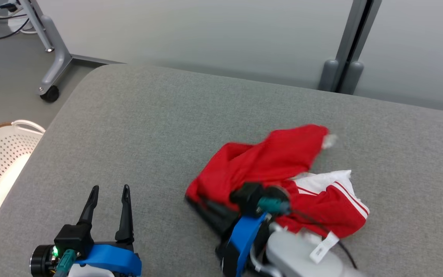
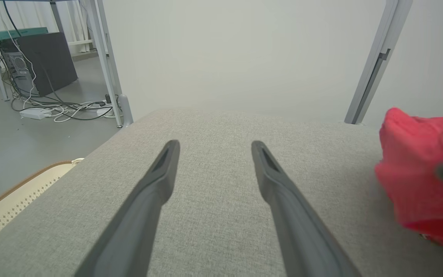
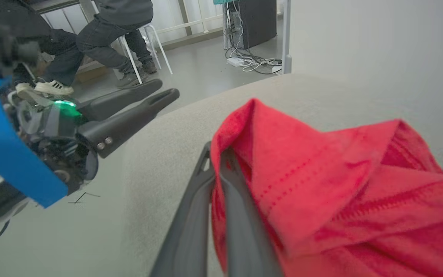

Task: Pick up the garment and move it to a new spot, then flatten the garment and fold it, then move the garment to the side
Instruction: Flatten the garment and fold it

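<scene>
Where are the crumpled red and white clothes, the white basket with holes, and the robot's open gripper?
Crumpled red and white garment (image 1: pixel 283 161), head view, upper red fold.
White plastic basket with holes (image 1: pixel 2 152), head view, perforated wall.
Left gripper (image 1: pixel 110 187), head view, midway between its open fingertips.

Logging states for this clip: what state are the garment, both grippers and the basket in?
Garment: crumpled on the cushion, one edge pinched.
Right gripper: fingers shut on garment.
Left gripper: fingers open, holding nothing.
Basket: upright on the floor beside the cushion.
</scene>
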Controlling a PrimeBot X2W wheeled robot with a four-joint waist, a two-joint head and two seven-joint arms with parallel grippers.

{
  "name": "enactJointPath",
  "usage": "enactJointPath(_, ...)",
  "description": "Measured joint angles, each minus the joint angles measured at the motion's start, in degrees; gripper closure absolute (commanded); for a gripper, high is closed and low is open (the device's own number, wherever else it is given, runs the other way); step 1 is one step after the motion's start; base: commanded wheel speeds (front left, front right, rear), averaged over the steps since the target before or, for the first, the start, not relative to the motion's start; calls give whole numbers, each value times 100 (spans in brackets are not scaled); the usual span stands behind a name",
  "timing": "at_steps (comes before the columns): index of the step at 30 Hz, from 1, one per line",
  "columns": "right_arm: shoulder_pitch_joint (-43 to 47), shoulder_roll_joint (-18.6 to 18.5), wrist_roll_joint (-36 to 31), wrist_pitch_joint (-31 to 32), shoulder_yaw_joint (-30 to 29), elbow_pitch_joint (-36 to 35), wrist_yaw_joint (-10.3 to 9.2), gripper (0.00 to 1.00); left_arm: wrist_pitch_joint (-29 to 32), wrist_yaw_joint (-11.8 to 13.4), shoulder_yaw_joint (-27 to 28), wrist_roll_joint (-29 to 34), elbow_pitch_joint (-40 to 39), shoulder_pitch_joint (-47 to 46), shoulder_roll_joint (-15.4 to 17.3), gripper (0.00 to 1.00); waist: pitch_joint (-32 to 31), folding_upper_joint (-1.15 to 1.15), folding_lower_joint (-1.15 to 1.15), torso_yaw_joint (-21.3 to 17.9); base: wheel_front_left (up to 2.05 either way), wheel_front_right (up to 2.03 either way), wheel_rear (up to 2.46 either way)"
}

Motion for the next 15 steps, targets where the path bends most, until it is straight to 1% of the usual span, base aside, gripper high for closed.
enactJointPath(2,75,-13,158,75,511,-71,-1,100,0,0,-18,-13,1,-13,-5,0,43,0,0,43,0,0,0)
enactJointPath(4,127,-1,371,130,851,-88,0,100,0,1,-23,-22,5,-33,-7,0,88,0,0,71,0,0,0)
enactJointPath(6,144,-3,499,143,1023,9,-1,36,0,2,-21,-33,13,-50,-8,0,122,0,0,77,0,0,0)
enactJointPath(7,135,-4,546,118,1043,62,-1,0,0,7,-15,-48,14,-54,-9,0,133,0,1,65,0,0,0)
enactJointPath(9,97,-9,642,65,1063,172,-1,0,0,21,4,-63,20,-54,-9,0,131,0,1,12,0,0,0)
enactJointPath(11,24,-8,661,11,951,319,0,0,0,31,9,-64,34,-48,-11,0,108,0,1,-55,0,0,0)
enactJointPath(13,-56,-8,658,-29,699,511,-1,0,0,32,33,-65,44,-12,-11,0,64,0,1,-135,0,0,0)
enactJointPath(15,-148,-9,567,-54,322,732,-1,0,0,37,58,-64,45,37,-13,0,11,0,0,-230,0,0,0)
